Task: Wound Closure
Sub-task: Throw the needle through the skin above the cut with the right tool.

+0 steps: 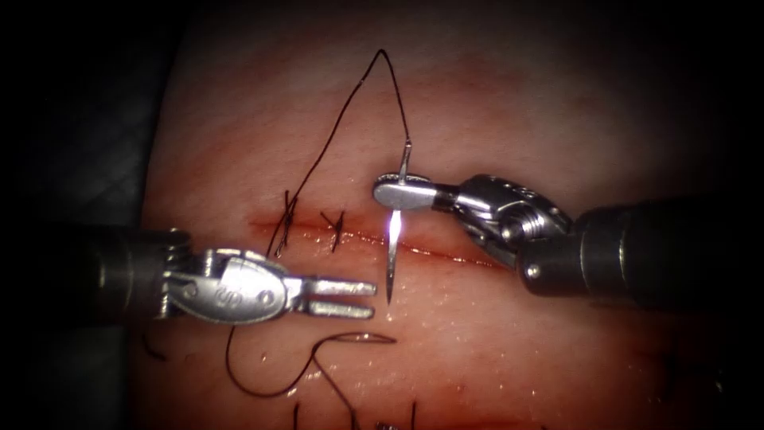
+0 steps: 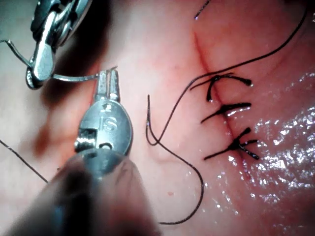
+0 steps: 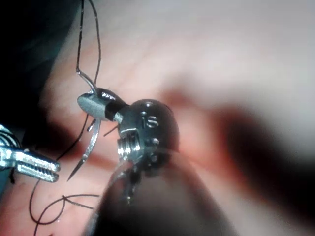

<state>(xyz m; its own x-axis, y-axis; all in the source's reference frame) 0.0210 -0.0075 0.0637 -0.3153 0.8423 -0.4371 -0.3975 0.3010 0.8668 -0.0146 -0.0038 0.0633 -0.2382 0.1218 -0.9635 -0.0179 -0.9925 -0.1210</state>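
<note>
My right gripper (image 1: 395, 192) tight on the needle (image 1: 393, 239) near its thread (image 1: 342, 119) end, tip free above the tissue (image 1: 557, 119); left gripper (image 1: 354, 296) narrowly parted, empty; thread partly out of view past the picture's bottom edge.

The tissue (image 1: 557, 103) carries a horizontal cut (image 1: 446, 253) with dark stitches (image 1: 337, 228) across its left part. Loose thread (image 1: 263, 386) curls on its wet surface below the cut.

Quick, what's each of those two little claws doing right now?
Left tool: open, holding nothing.
Right tool: shut on the needle near its thread end, clear of the tissue.
</note>
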